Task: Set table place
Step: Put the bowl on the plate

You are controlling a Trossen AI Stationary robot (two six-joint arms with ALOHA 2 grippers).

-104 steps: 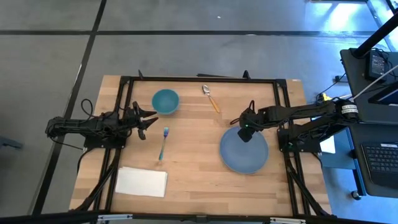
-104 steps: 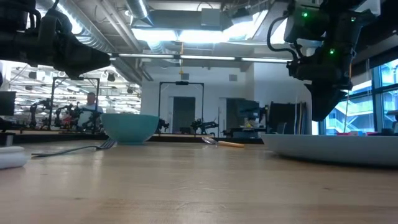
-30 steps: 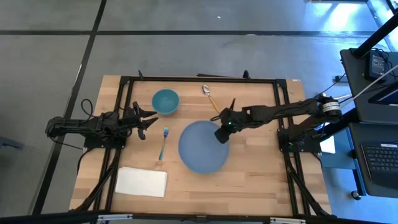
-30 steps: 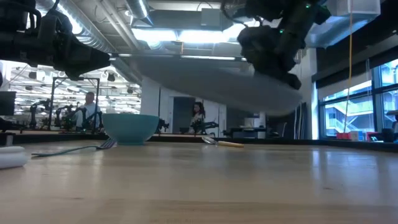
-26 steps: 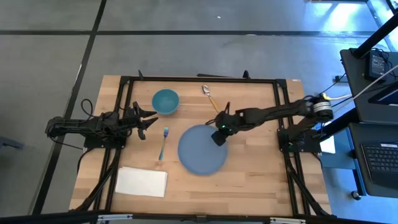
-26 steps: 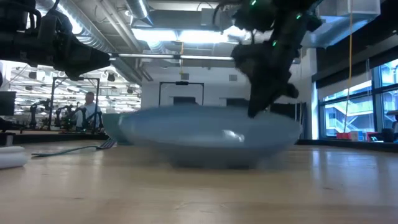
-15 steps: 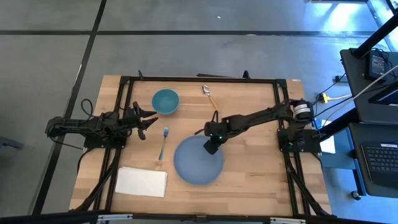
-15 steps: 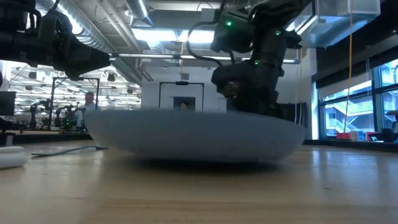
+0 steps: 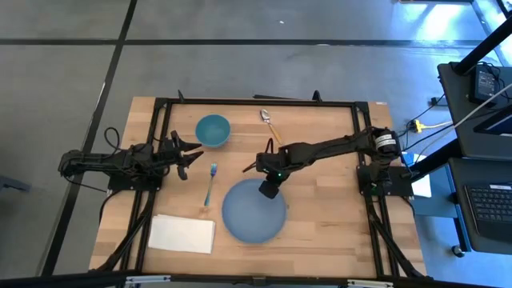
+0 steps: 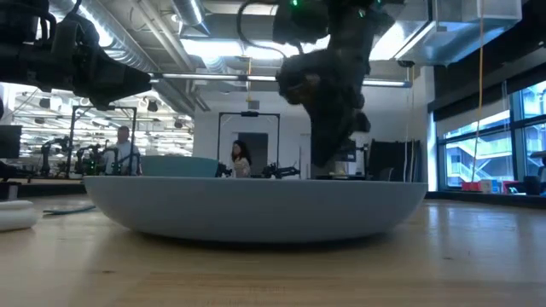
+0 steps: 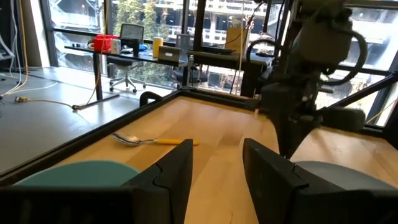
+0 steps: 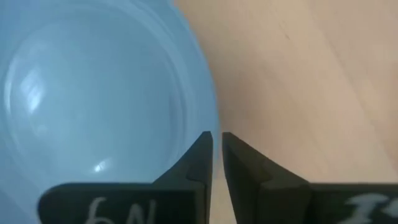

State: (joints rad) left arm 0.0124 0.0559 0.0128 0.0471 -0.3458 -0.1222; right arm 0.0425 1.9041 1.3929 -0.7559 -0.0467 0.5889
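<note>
Tabletop (image 9: 336,224): plate (image 9: 254,212) flat, near middle.
Right claw (image 9: 270,190): shut and empty, just above plate's far rim.
Left claw (image 9: 192,152): spread, waiting left.
Advice: lift clear.

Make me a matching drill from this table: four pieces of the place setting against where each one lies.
Things:
1. plate
2. bowl
3. spoon
4. napkin

Places:
A. near left corner of the table
B. far edge, right of the bowl
C. middle of the table, toward the near edge, at the right claw
D. far left, by the left claw

Pairs: 1-C, 2-D, 3-B, 4-A
</note>
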